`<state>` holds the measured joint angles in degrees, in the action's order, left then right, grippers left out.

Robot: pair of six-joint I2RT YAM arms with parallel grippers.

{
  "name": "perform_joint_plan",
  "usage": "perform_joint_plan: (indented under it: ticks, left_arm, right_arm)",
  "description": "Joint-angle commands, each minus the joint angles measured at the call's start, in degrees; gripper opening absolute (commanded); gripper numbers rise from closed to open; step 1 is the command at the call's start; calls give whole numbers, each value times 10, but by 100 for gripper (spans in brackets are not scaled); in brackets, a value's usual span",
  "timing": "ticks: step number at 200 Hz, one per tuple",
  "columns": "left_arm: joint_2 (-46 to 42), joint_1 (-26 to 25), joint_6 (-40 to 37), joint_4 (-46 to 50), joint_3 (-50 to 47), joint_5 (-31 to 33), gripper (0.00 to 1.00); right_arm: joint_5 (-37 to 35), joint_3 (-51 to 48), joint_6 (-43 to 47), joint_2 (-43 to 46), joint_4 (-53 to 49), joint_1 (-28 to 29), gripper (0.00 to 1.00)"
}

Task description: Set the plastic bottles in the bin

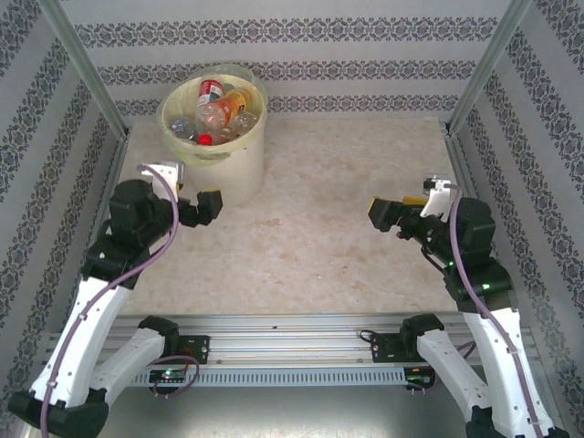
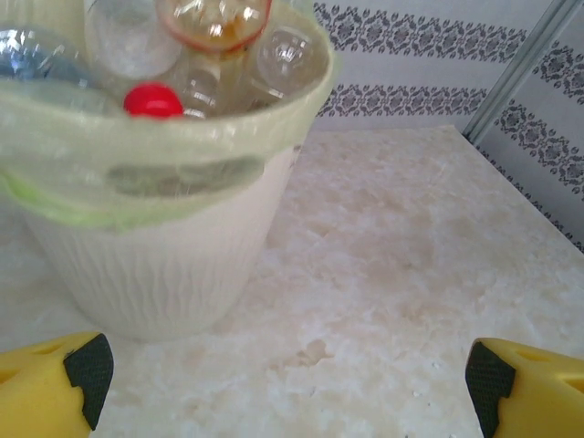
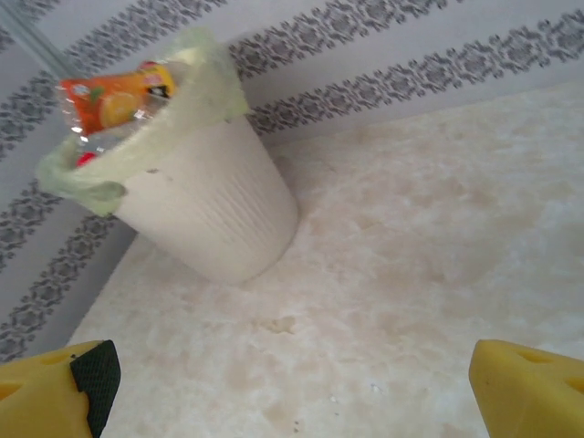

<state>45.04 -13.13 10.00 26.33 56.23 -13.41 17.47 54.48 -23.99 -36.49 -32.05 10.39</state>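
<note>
The pale-yellow bin (image 1: 235,157) stands at the back left of the table, lined with clear plastic and heaped with several plastic bottles (image 1: 222,109). Up close, the left wrist view has the bin (image 2: 155,265) with a red cap (image 2: 152,100) and clear bottles at its rim. From the right wrist the bin (image 3: 214,214) appears further off, an orange-labelled bottle (image 3: 114,100) on top. My left gripper (image 1: 208,206) stands open just in front of the bin, nothing between its fingers (image 2: 87,370). Over the right side of the table my right gripper (image 1: 381,213) is open and empty.
Patterned walls and metal posts (image 1: 82,68) close in the table on three sides. A metal rail (image 1: 292,330) runs along the near edge by the arm bases. The beige marbled tabletop (image 1: 328,210) stretches between the two grippers.
</note>
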Motion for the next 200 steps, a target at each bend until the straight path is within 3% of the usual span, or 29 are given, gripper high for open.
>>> perform_joint_plan:
  ticks: [1,73,121,148,200]
  left_arm:
    - [-34,-4,26,-45,-38,16,100]
    - [-38,-4,64,-92,-157,114,100]
    - [14,-3,46,-130,-189,201,100]
    - [65,-3,30,-151,-199,241,100]
    - [115,3,-17,-283,-259,314,100]
  right_arm:
    - [-37,-35,-8,9,59,6,98]
    - [-148,-139,62,-44,147,2,98]
    - [-230,-254,126,-46,313,-17,98]
    - [-256,-272,128,-103,359,-48,98]
    - [-264,-323,174,-251,554,-64,98]
